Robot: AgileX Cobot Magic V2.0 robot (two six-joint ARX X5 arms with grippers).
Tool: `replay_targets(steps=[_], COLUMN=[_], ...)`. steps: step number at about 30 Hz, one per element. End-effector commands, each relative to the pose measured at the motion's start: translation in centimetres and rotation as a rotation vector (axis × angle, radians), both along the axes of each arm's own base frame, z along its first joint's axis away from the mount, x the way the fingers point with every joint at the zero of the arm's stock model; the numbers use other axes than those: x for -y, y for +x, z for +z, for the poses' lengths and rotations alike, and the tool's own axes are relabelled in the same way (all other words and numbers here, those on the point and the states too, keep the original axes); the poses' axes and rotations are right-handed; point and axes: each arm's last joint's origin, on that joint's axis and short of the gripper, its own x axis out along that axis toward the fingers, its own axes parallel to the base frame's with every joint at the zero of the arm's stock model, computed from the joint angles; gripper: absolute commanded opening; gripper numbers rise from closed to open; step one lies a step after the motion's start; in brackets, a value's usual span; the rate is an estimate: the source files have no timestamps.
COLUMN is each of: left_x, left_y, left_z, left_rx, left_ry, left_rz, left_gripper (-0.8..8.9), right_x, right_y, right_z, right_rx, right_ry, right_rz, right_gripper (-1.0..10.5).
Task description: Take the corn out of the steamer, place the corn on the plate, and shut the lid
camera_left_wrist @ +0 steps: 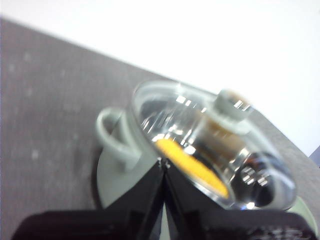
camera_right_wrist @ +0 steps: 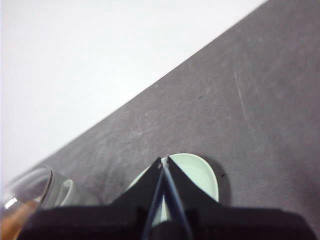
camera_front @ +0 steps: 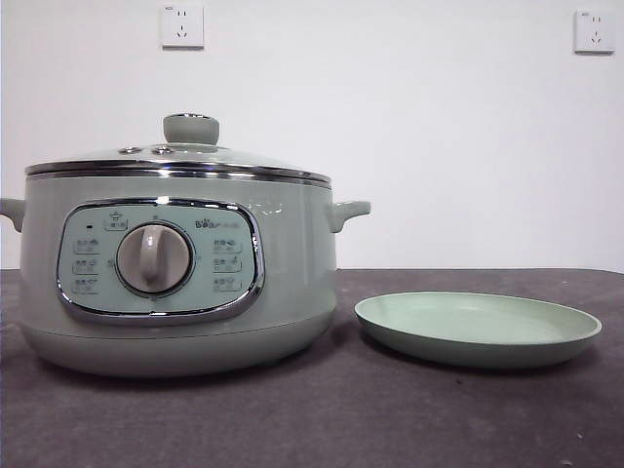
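The sage-green steamer (camera_front: 175, 273) stands at the left of the table with its glass lid (camera_front: 180, 156) on. In the left wrist view the lid (camera_left_wrist: 215, 145) shows from above, and the yellow corn (camera_left_wrist: 192, 167) lies under the glass inside the steamer (camera_left_wrist: 117, 145). My left gripper (camera_left_wrist: 163, 162) is shut and empty, pointing toward the steamer. The pale-green plate (camera_front: 478, 330) sits empty to the right of the steamer. My right gripper (camera_right_wrist: 162, 161) is shut and empty, pointing toward the plate (camera_right_wrist: 197, 175). Neither arm shows in the front view.
The table (camera_front: 390, 419) has a dark grey cloth. A white wall with two sockets (camera_front: 182, 26) stands behind it. The steamer's side handle (camera_front: 348, 212) sticks out toward the plate.
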Motion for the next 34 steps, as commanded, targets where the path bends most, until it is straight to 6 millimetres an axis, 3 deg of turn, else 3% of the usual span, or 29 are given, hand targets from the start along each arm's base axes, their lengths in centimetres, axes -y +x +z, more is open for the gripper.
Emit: replay_targets(steps=[1,9,17,20,22,23,25,28,34], left_x=[0.0,0.0,0.1,0.2,0.3,0.3,0.4,0.5,0.9], left_y=[-0.4,0.1,2.6,3.6,4.2,4.4,4.9,5.5,7.0], left_z=[1.8,7.3,10.4,11.1,11.4,11.5,11.7,11.7,11.9], left_rx=[0.036,0.068,-0.061,-0.11,-0.121,-0.121,-0.124,-0.135,-0.11], left_ry=[0.08,0.255,0.364,0.381,0.373,0.369,0.359,0.322,0.249], left_rz=[-0.004,-0.026,-0.083,-0.136,-0.164,-0.177,-0.2,-0.211,-0.264], left_gripper=[-0.08,-0.08,0.0,0.24,1.5,2.25,3.57,3.66,3.77], right_x=[0.0,-0.3,-1.2,-1.6,-1.8,-1.9,-2.1,-2.2,-2.3], right_y=[-0.1,0.9,3.0,4.0,4.7,5.1,5.8,6.7,7.4], right_z=[2.1,8.1,11.7,12.1,12.2,12.2,11.8,11.3,10.8], right_rx=[-0.005,-0.036,-0.054,-0.082,-0.11,-0.123,-0.15,-0.199,-0.231], right_ry=[-0.137,-0.281,-0.325,-0.33,-0.322,-0.316,-0.303,-0.29,-0.284], right_rz=[0.023,0.107,0.365,0.477,0.528,0.541,0.565,0.57,0.575], right_gripper=[-0.1,-0.1,0.0,0.0,0.2,0.5,2.3,4.3,4.4])
